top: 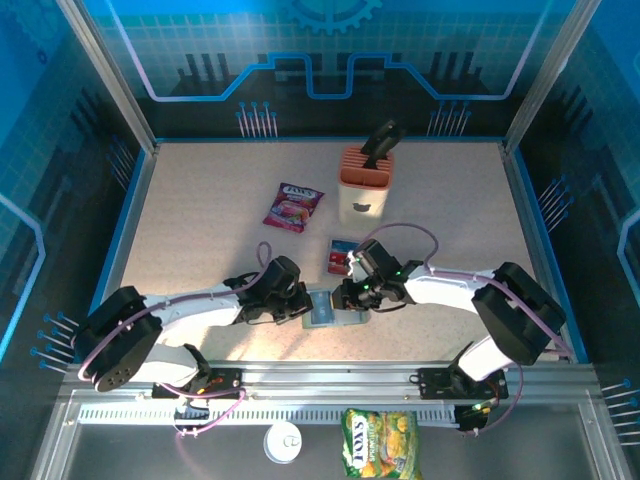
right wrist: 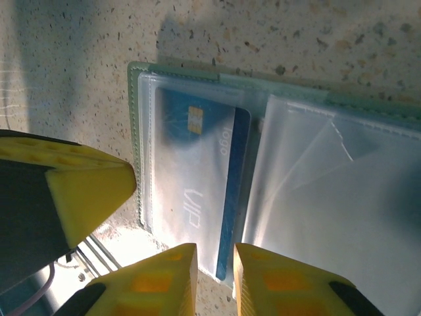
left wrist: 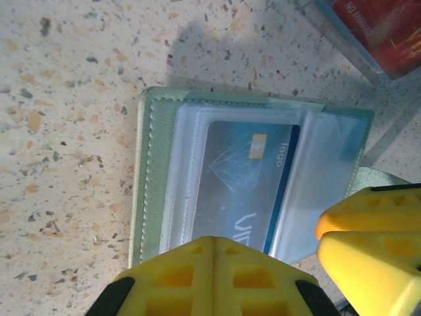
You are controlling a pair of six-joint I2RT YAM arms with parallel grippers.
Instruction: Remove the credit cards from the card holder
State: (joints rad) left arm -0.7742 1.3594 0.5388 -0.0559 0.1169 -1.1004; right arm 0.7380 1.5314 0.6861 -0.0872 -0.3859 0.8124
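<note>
The card holder (top: 325,310) lies open on the table between my two grippers, grey-green rim (left wrist: 148,178) up. A blue and silver credit card (left wrist: 243,178) sits in its clear left sleeve. My left gripper (left wrist: 214,240) is shut, its tips touching over the holder's near edge with nothing seen between them. My right gripper (right wrist: 216,263) stands narrowly open, and the card's blue edge (right wrist: 230,217) runs down to the gap. A clear plastic box, red and blue inside, lies flat on the table just behind the holder.
A peach slotted block (top: 363,183) with a dark tool in it stands at the back. A purple-red snack packet (top: 292,207) lies to its left. In front of the arm bases lie a green packet (top: 380,445) and a white disc (top: 284,440).
</note>
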